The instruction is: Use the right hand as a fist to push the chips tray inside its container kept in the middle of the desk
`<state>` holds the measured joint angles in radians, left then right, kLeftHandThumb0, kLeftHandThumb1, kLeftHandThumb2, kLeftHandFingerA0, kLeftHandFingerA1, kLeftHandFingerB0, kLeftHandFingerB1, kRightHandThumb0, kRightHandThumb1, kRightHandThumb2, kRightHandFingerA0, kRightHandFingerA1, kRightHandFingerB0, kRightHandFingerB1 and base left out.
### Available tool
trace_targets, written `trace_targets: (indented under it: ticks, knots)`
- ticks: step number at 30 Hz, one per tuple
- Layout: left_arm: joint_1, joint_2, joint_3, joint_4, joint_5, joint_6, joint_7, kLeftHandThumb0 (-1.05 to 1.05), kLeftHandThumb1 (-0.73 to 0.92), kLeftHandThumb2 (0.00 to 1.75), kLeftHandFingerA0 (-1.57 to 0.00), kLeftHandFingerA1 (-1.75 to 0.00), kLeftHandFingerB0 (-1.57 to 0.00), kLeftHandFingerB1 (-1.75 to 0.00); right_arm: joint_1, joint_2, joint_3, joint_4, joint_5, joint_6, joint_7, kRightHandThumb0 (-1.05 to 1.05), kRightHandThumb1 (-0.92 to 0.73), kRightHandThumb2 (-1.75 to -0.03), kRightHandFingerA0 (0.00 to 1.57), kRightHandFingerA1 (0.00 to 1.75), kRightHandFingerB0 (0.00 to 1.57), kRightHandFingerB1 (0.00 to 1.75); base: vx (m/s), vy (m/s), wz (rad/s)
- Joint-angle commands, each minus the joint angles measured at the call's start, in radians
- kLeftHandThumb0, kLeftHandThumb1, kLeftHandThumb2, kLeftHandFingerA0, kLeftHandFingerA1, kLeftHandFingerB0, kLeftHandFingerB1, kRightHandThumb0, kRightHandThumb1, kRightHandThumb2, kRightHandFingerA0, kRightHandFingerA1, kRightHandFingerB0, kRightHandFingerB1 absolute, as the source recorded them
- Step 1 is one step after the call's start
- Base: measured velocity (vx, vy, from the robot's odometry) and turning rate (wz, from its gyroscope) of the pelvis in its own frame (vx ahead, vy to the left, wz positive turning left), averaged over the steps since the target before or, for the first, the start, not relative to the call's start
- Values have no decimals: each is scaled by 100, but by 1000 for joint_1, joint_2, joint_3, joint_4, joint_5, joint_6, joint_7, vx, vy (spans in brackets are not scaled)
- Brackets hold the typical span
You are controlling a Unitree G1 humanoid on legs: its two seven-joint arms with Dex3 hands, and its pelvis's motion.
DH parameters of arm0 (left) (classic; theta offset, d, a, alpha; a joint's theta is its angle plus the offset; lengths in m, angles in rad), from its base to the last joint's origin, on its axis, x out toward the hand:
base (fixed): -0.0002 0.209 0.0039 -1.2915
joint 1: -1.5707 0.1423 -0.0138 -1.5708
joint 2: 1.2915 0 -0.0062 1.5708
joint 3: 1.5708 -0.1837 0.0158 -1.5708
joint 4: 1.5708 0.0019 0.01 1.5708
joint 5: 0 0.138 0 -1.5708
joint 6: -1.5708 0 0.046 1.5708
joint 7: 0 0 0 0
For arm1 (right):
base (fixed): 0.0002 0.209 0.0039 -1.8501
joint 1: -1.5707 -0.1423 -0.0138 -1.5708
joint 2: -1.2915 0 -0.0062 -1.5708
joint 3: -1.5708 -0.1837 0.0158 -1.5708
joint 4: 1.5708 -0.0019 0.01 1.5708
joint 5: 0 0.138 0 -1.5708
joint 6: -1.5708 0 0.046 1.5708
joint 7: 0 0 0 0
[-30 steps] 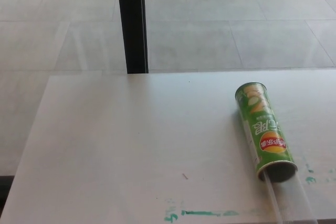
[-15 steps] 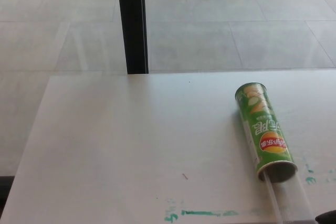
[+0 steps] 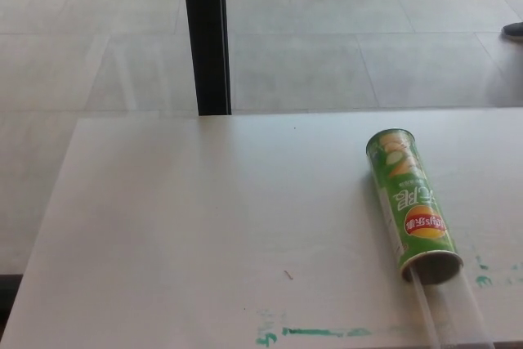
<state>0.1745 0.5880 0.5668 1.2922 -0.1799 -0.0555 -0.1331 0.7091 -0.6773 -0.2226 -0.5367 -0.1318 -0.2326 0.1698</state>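
Green chips container (image 3: pixel 412 204) lies sideways, clear tray (image 3: pixel 449 310) protruding (open end near).

A single head-mounted camera looks down and forward across the white desk (image 3: pixel 204 226), its near edge cropped, toward a black post (image 3: pixel 206 34) and tiled floor (image 3: pixel 368 30) beyond.

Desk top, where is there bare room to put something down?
The desk is bare left of the green chips can, from the far edge to the green marks in front. Only the right side is crowded: can and clear tray sticking out.
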Motion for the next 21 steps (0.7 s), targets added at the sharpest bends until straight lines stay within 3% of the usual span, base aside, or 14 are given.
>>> trace_targets:
  ticks: [1, 3, 4, 8, 9, 10, 17, 18, 19, 21]
  knots:
    - [3, 34, 3, -3, -19, -28, -20, -86, 61, 133, -69, -125, -43, -101, -49, -59, 75, 103, -450, -240, -108, -65, -83, -64, 85, 114, 68, 58, 0, 0, 0]
    - [2, 35, 5, -3, -21, -25, -16, -84, 60, 133, -70, -125, -43, -100, -53, -74, 83, 103, -486, -240, -109, -64, -85, -65, 83, 111, 66, 58, 0, 0, 0]
    - [2, 34, 9, -3, -25, -27, -20, -85, 60, 133, -67, -123, -40, -98, -48, -65, 88, 101, -502, -238, -122, -66, -85, -65, 86, 97, 68, 57, 0, 0, 0]
    - [10, 33, 5, -20, -24, -33, -27, -86, 60, 134, -68, -124, -42, -99, -32, -30, 108, 105, -532, -252, -172, -66, -84, -65, 84, 104, 68, 59, 0, 0, 0]
    - [7, 33, 7, -14, -25, -34, -24, -87, 63, 124, -57, -149, -35, -117, -45, -30, 115, 112, -535, -253, -175, -66, -84, -65, 84, 102, 68, 60, 0, 0, 0]
    - [7, 32, 7, -12, -25, -40, -26, -90, 62, 132, -70, -127, -41, -101, -45, -30, 117, 117, -542, -259, -185, -66, -84, -65, 84, 103, 69, 60, 0, 0, 0]
    - [4, 33, 1, 0, -15, -36, -12, -90, 59, 131, -75, -126, -46, -100, -85, -46, 131, 156, -614, -280, -249, -67, -84, -65, 90, 97, 75, 59, 0, 0, 0]
    - [5, 32, 2, 1, -15, -37, -13, -69, 65, 140, -91, -123, -25, -82, -86, -54, 133, 149, -620, -254, -224, -68, -87, -66, 87, 92, 72, 59, 0, 0, 0]
    - [2, 31, 16, 0, -32, -25, -23, -90, 59, 130, -68, -123, -42, -98, -95, -59, 138, 155, -619, -241, -209, -68, -87, -66, 87, 87, 72, 59, 0, 0, 0]
    - [2, 33, 10, -3, -26, -30, -21, -89, 62, 131, -67, -123, -40, -97, -131, -73, 154, 175, -645, -238, -210, -68, -86, -66, 88, 89, 74, 59, 0, 0, 0]
